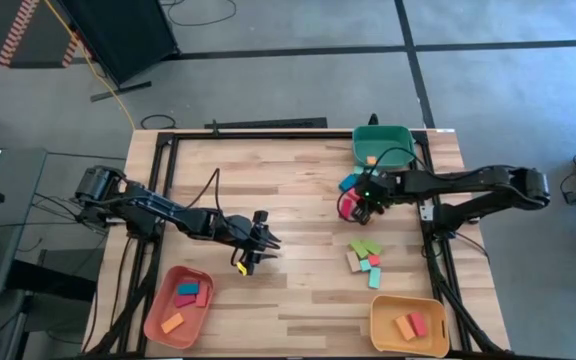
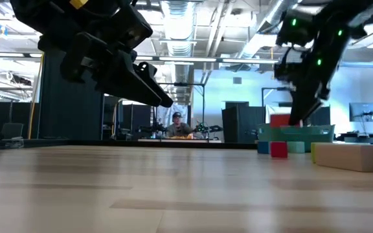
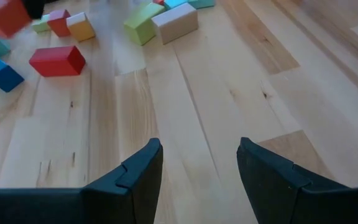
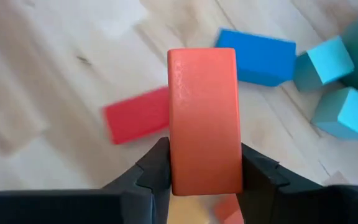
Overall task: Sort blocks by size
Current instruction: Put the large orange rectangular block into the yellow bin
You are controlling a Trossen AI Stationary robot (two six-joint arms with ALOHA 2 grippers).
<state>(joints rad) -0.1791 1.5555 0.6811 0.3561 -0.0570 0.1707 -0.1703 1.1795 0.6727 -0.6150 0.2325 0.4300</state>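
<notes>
Right pincer [image 4: 201,163] clamped on an orange-red bar block [image 4: 204,118], fingers on its long sides, bar lifted off the tabletop [image 1: 298,190]. In the high view that pincer [image 1: 360,203] sits at about 2 o'clock from tabletop centre, just below the green tray [image 1: 405,135].

Under the held bar: a red bar [image 4: 132,121] flat on the wood, a blue bar [image 4: 263,59] beyond it, two light-blue cubes [image 4: 347,112] beside that (near the tray edge).

Left pincer [image 3: 197,168] holds nothing, fingers partly open with bare wood between them. High view puts it [image 1: 253,245] just left of centre, hovering above the tabletop.

Loose pile of blocks [image 1: 365,257] at about 4 o'clock: green, red, teal and tan pieces touching one another.

Salmon tray [image 1: 158,320] at 7 o'clock corner holds a blue, two pink-red and an orange block. Yellow tray [image 1: 383,335] at 5 o'clock holds an orange and a red block. Green tray has one orange piece in it.

Low view: a person [image 2: 175,126] seated far back in the room.
</notes>
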